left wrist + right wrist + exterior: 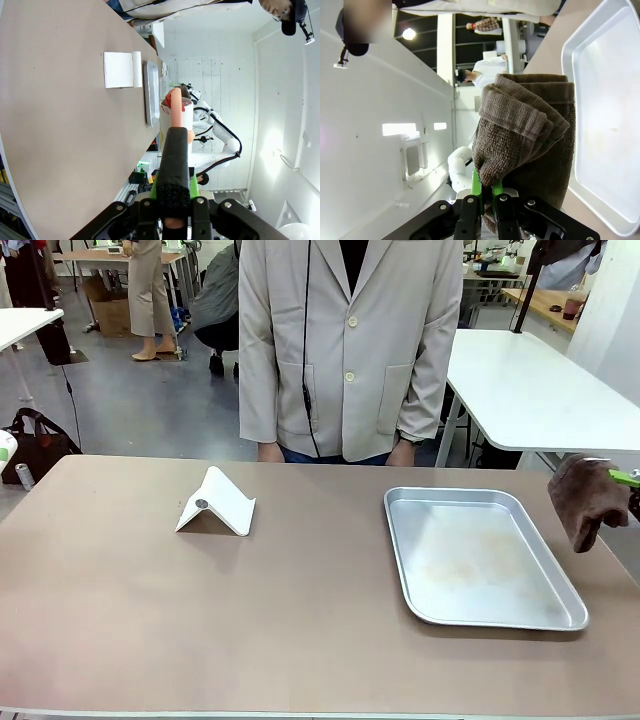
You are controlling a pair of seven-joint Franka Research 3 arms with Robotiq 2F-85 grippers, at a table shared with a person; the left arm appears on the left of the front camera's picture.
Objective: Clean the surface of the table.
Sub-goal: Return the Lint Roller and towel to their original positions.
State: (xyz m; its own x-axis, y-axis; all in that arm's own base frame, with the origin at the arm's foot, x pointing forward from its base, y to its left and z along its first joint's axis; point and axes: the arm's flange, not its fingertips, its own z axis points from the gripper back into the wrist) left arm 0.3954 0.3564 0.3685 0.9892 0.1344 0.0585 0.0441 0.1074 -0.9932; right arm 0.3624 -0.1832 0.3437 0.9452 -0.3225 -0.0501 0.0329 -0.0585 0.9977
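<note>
The brownish table (300,620) carries a white folded stand (215,502) left of centre and a metal tray (480,558) on the right. Off the table's right edge hangs a brown towel (585,500), and my right gripper (628,480) is shut on it. In the right wrist view the towel (530,135) bunches above that gripper (487,189), beside the tray (605,110). My left gripper (173,197) is shut on a black-handled tool (174,165) with a pinkish end. It is held off the table (60,100), pointing along its edge.
A person in a pale jacket (345,350) stands at the far edge, hands low by the table. A white-topped table (540,390) stands behind on the right. A dark bag (35,445) sits on the floor at far left.
</note>
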